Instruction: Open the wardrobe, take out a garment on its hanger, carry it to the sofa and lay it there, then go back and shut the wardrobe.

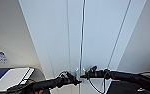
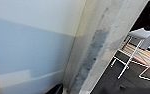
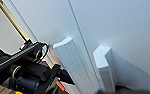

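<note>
While doors meet, both arms reach wardrobe (image 1: 76, 37) handles (image 1: 80, 72), grip unclear.

The wardrobe (image 1: 101, 37) has smooth white panels with a faint satin sheen, like painted or laminated board; its doors meet at a thin dark seam. In the right wrist view the two handles (image 3: 74, 67) look like smooth, matt white blocks with crisp edges, the same finish as the doors. In the left wrist view the wardrobe's side edge (image 2: 96, 52) looks rougher, with a grey, scuffed, blotchy patch on the white surface. Beside it stands a chair (image 2: 138, 42) with thin white legs that look like painted metal, on a dark, matt floor (image 2: 111, 80). Both robot arms are matt black, the left arm (image 1: 46, 83) and right arm (image 1: 121, 75) alike, with black cables.
</note>
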Tool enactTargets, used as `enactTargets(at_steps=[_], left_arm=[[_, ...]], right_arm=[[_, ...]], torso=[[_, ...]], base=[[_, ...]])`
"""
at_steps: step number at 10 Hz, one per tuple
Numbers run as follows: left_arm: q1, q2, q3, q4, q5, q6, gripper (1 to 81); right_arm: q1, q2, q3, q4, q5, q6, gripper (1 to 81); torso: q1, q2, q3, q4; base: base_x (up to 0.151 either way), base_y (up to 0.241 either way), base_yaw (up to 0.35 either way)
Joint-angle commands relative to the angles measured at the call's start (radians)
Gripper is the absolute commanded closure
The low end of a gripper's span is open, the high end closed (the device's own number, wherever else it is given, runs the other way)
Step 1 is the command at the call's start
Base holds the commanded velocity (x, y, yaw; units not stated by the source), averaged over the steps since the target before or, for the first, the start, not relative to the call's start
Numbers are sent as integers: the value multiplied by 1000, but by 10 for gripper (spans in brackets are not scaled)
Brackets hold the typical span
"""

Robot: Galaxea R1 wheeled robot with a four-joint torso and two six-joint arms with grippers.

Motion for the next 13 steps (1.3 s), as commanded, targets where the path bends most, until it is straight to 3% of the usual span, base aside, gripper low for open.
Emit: enactTargets(at_steps=[1,8,13], left_arm=[[-200,42,140,37,-160,18,10],[-159,64,215,52,-146,19,10],[-134,-16,366,51,-146,19,10]], right_arm=[[112,48,149,31,9,-3,10],[75,-29,225,31,6,-4,10],[48,-82,285,30,7,-4,10]], torso=[[0,0,0,0],[1,0,0,0],[2,0,0,0]], base=[[0,0,0],[0,0,0],[0,0,0]])
